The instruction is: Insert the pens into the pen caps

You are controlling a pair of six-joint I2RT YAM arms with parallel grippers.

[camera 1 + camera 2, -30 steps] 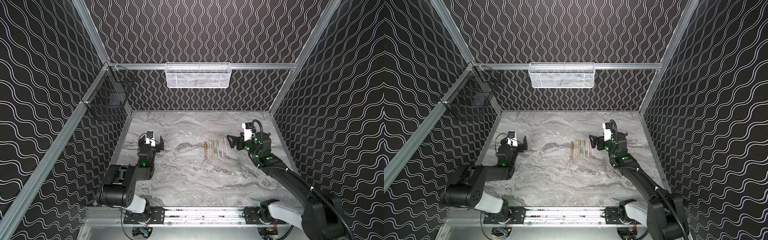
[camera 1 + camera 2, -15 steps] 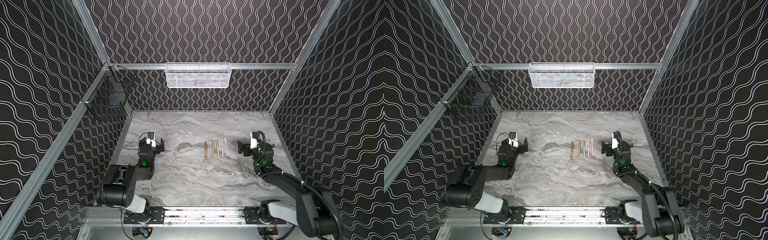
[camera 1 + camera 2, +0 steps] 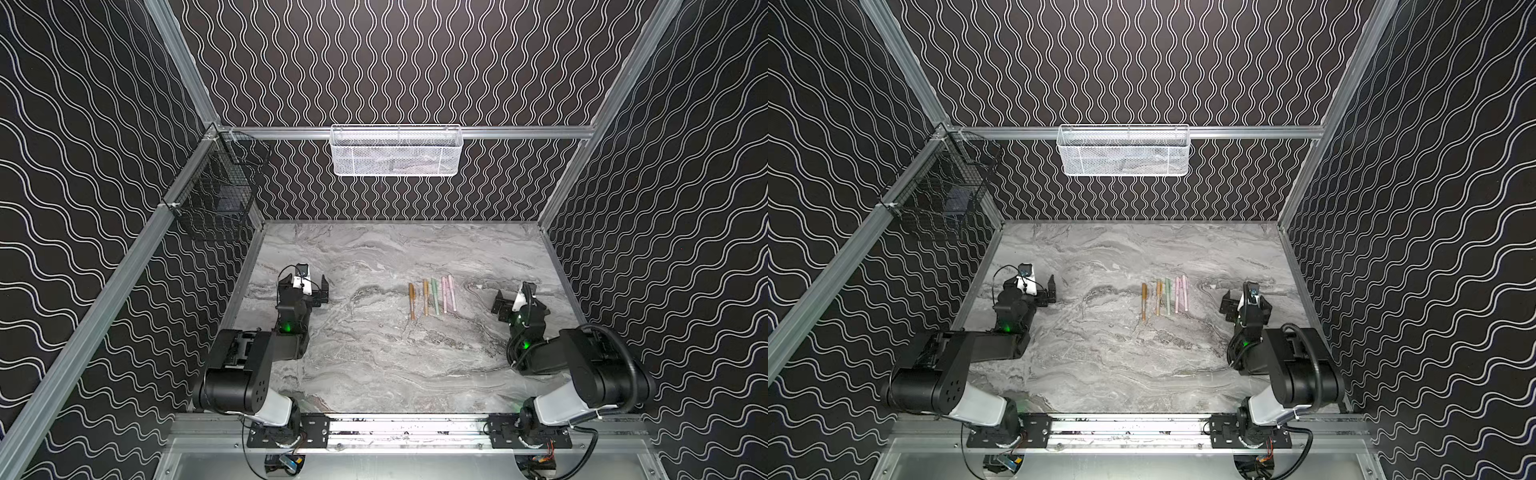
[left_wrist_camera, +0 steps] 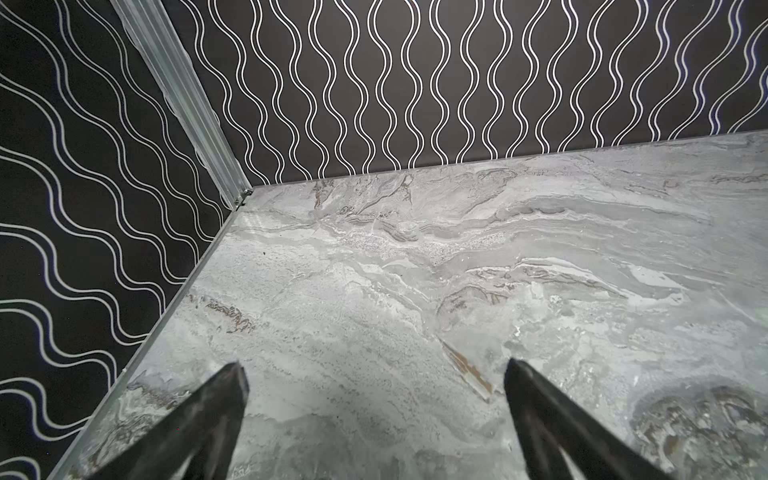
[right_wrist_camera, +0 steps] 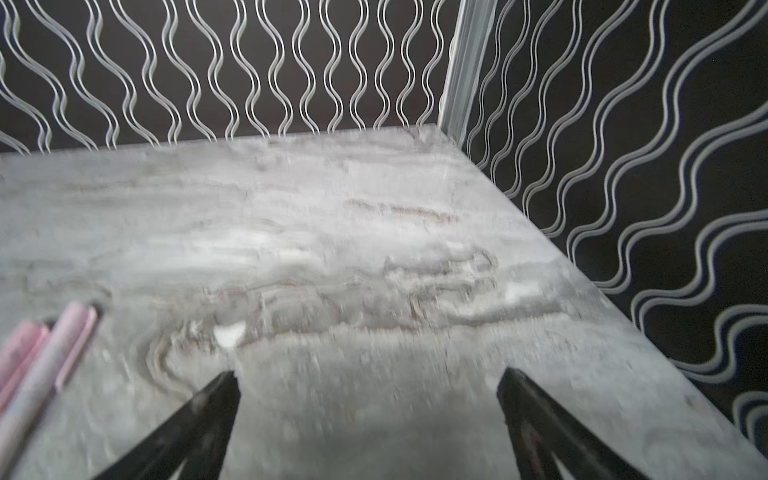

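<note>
Currently five pens point(image 3: 434, 296) are laid side by side in a row on the grey marbled bench point(image 3: 374, 365), right of centre: two tan-orange, one pale green, two pale pink. The left fingers point(image 4: 208, 415) are spread wide and empty, low over the bench near its left edge. The right fingers point(image 5: 199, 415) are likewise spread and empty, near the pink pens on their right, not touching them.

Grey marble tbl point(image 3: 374, 365); 5 pens point(image 3: 435, 297) in a row, mid-right.
</note>
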